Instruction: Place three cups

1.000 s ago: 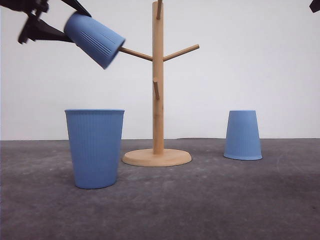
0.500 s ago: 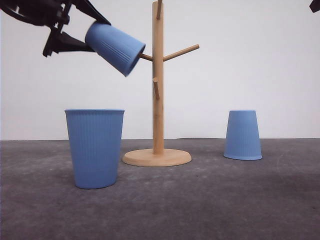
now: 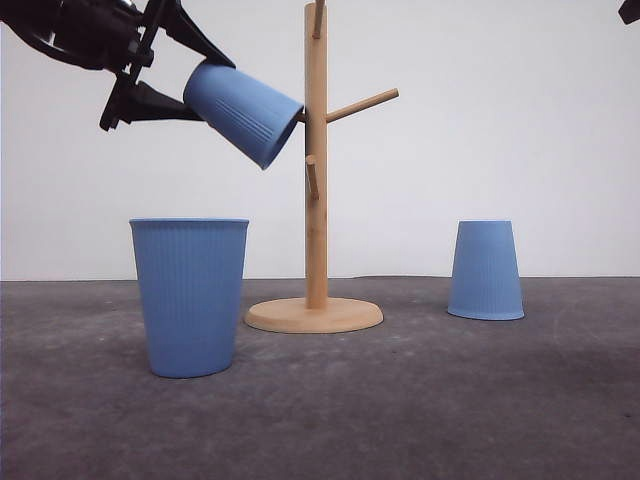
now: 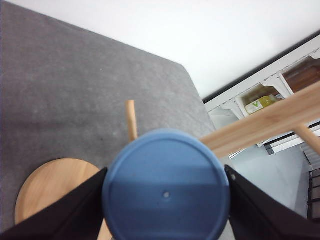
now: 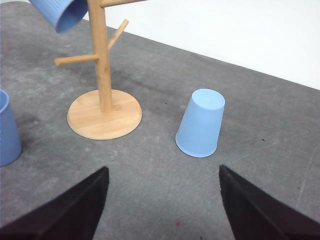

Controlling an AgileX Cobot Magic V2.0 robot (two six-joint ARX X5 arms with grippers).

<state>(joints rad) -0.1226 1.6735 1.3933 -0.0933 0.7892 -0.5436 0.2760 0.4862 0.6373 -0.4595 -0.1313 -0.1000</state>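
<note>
- Your left gripper [image 3: 185, 85] is clamping a tilted cup [image 3: 243, 112], mouth pointing down and to the right onto the stand's peg [image 3: 300, 116] (rim nearly at the post).
- Your right gripper [image 5: 162, 210] is hanging open.

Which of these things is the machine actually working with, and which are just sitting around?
Part of the job:
- cup held in the left tool, mouth over a peg
- upright cup
- upside-down cup
- wooden peg stand

Just there:
- grey table
- white shelving past the table's edge
</note>
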